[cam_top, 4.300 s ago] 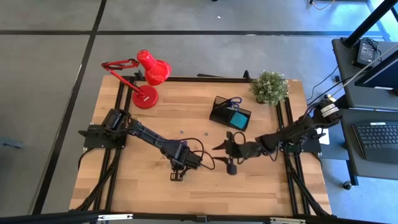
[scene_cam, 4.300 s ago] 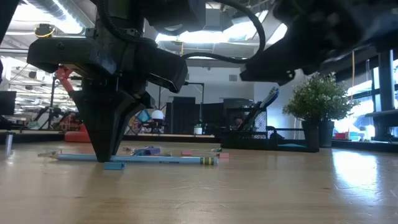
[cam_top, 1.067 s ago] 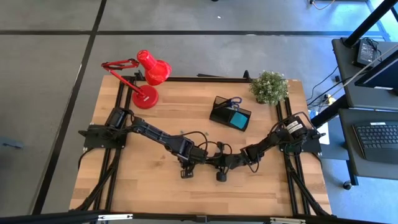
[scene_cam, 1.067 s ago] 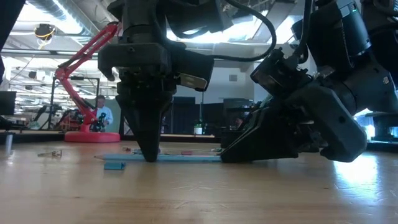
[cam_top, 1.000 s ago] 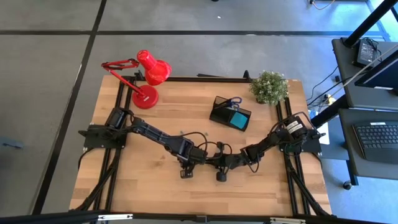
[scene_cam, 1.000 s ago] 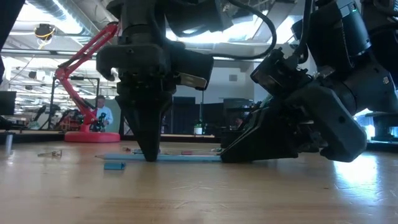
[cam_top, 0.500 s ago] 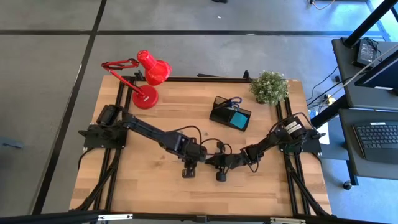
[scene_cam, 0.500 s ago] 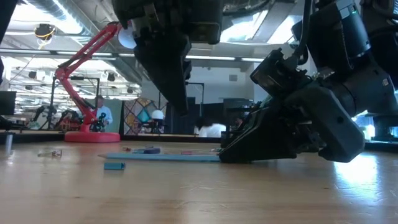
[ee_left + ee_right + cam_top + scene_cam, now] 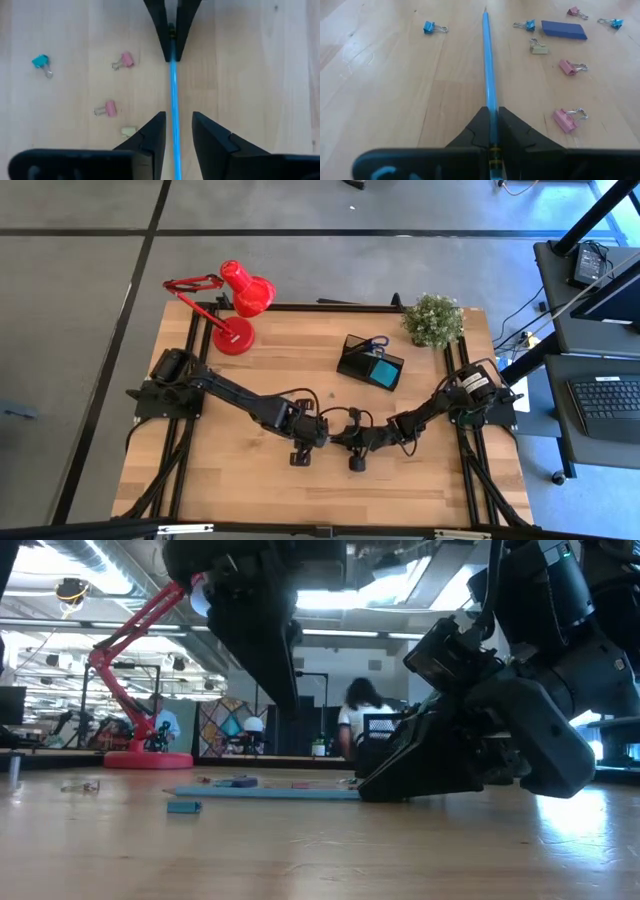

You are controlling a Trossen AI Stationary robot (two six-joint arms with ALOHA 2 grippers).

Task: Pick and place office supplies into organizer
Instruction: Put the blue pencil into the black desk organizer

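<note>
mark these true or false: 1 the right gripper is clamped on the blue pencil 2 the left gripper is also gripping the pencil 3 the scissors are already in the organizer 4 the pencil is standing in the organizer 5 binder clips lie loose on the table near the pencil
1. The right gripper is clamped on the blue pencil. True.
2. The left gripper is also gripping the pencil. False: its fingers stand apart on either side of the pencil, above it and not touching.
3. The scissors are already in the organizer. True: their blue handles stick out of it.
4. The pencil is standing in the organizer. False: it lies flat on the table, with one end in the right gripper.
5. Binder clips lie loose on the table near the pencil. True: pink binder clips and blue binder clips lie scattered beside it.
</note>
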